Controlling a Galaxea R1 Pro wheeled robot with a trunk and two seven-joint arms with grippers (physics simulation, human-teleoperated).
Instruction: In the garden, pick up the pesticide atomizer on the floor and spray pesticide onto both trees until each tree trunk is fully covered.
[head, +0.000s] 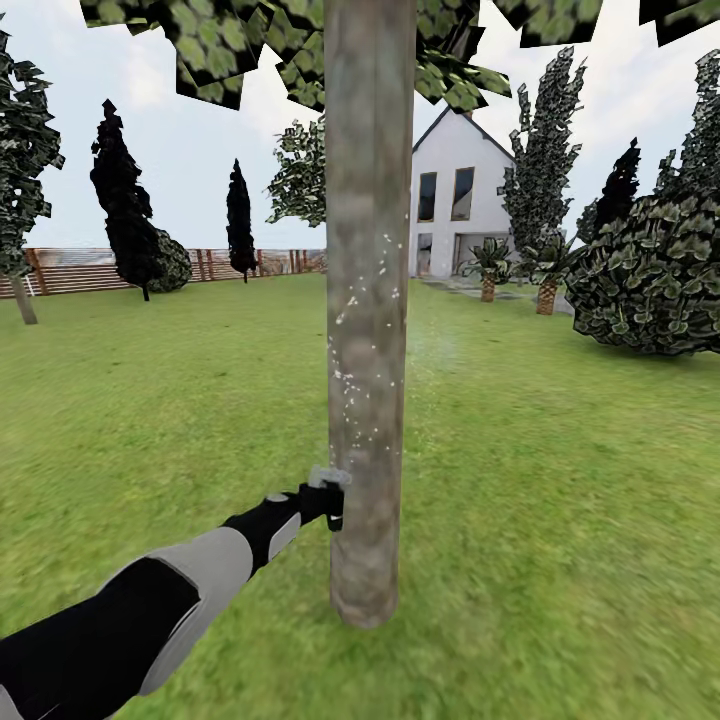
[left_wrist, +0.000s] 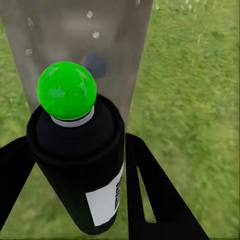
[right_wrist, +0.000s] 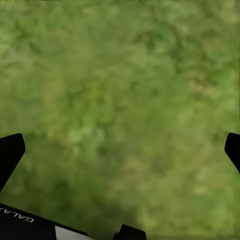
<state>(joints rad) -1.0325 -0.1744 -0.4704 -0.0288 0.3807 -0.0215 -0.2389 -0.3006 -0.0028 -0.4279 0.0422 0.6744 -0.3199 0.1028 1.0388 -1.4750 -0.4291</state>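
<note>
A tree trunk (head: 368, 300), mottled grey-brown and straight, rises in the middle of the head view, with white specks scattered over its bark. My left gripper (head: 331, 503) is shut on the pesticide atomizer (head: 328, 477) right beside the trunk's lower part. In the left wrist view the atomizer (left_wrist: 75, 165) is a dark bottle with a green dot on top and a white label, held between the fingers (left_wrist: 150, 190), with the trunk (left_wrist: 75, 45) just beyond it. My right gripper (right_wrist: 124, 145) hangs open over grass. Another tree (head: 20, 160) stands at the far left.
Green lawn (head: 560, 480) spreads all around the trunk. A large shrub (head: 655, 275) sits at the right, short palms (head: 545, 270) and a white house (head: 460, 195) behind. Dark conifers (head: 125, 200) and a wooden fence (head: 80, 270) line the back left.
</note>
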